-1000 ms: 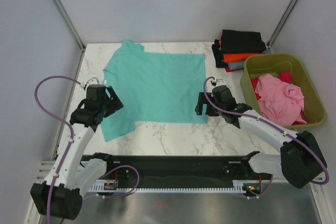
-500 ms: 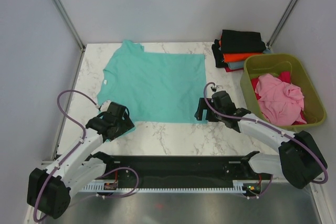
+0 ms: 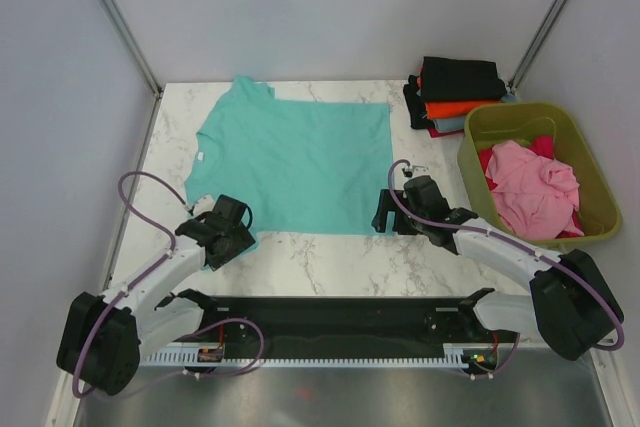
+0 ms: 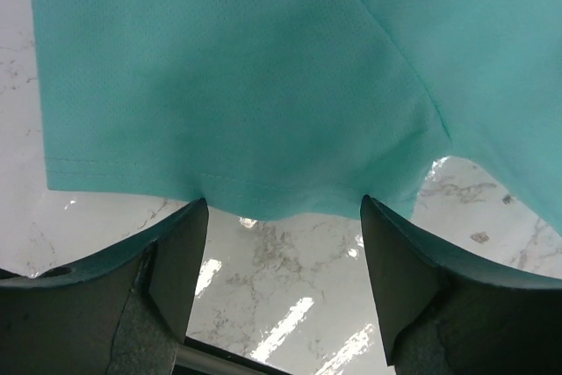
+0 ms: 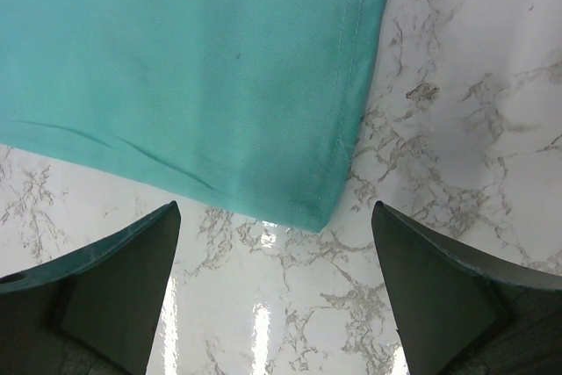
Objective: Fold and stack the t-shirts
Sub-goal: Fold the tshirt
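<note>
A teal t-shirt [image 3: 295, 162] lies flat on the marble table [image 3: 330, 247]. My left gripper [image 3: 232, 231] is open and empty, low over the near left sleeve; in the left wrist view [image 4: 281, 217] the sleeve hem [image 4: 219, 191] lies just ahead of its fingertips. My right gripper [image 3: 385, 213] is open and empty at the shirt's near right corner [image 5: 320, 217], which lies between its fingers in the right wrist view [image 5: 277, 226]. A stack of folded shirts [image 3: 458, 95], black, orange and teal, sits at the back right.
An olive-green tub [image 3: 595, 197] at the right holds crumpled pink [image 3: 535, 187] and red shirts. Grey walls close in the table on three sides. A black rail [image 3: 330, 312] runs along the near edge.
The left arm has swung from beside the shirt's left edge toward me and now sits low at the near sleeve. The right gripper has edged slightly toward me at the shirt's corner.
</note>
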